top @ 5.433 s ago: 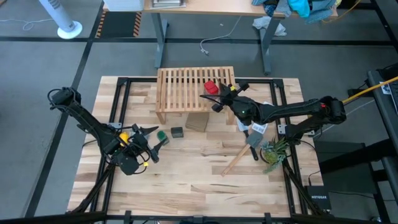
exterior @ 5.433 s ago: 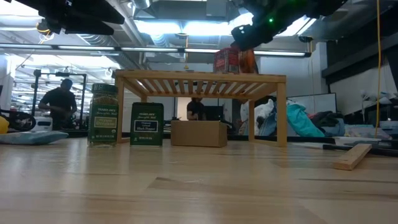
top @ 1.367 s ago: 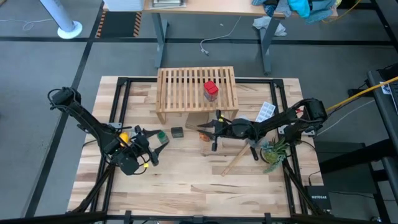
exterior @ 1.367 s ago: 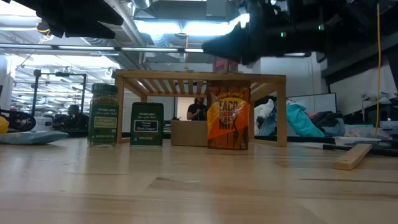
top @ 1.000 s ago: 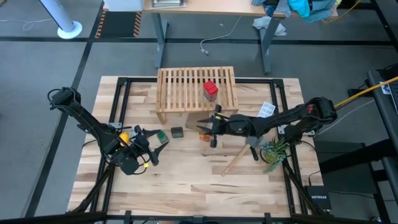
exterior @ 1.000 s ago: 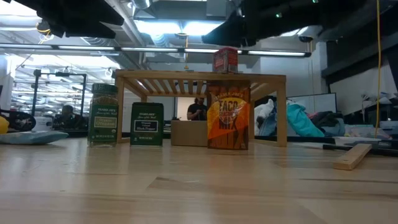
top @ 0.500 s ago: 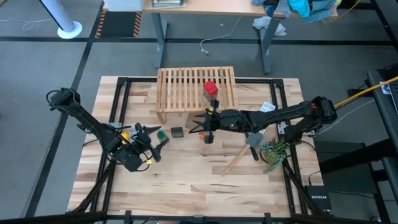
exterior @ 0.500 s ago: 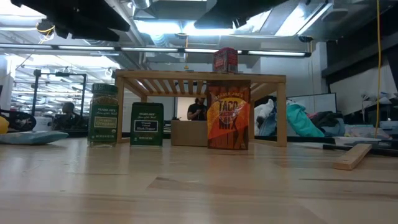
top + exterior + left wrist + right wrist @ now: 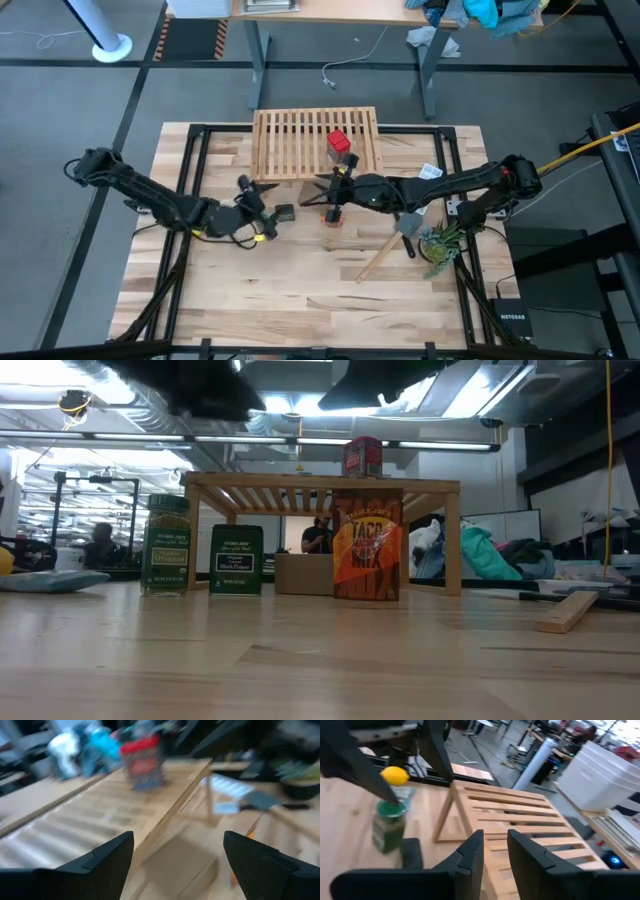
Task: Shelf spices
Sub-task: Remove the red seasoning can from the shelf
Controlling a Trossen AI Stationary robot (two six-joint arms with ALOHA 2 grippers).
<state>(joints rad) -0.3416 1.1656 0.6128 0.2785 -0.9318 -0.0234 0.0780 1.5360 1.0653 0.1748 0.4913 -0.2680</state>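
**On the rack, one jar; three below**

Beyond the left claw (image 9: 177, 850), whose two dark fingers stood spread wide with nothing between them, the red jar (image 9: 142, 762) sat upright on the shelf (image 9: 115, 815), a low rack of pale wooden slats on side legs. Its label was too blurred to read. Beneath the shelf, ahead of the same claw, lay a plain cardboard box (image 9: 180, 865).

Under that claw's reach stood the green jar (image 9: 166, 545), round, with a green lid and a green label in small white print that could not be read. Just beside it was the dark jar (image 9: 236, 560), squarer and box-like, with a green label panel.

The right claw (image 9: 322, 195) hung in front of the shelf with its fingers only slightly parted, pinching nothing. Directly below it the orange packet (image 9: 366, 550) stood upright on the plank table (image 9: 320, 660), flat and glossy, reading "TACO MIX". From that claw's own camera, the green jar and dark jar lay ahead, close beside the shelf's leg.

What the jars held could not be seen.
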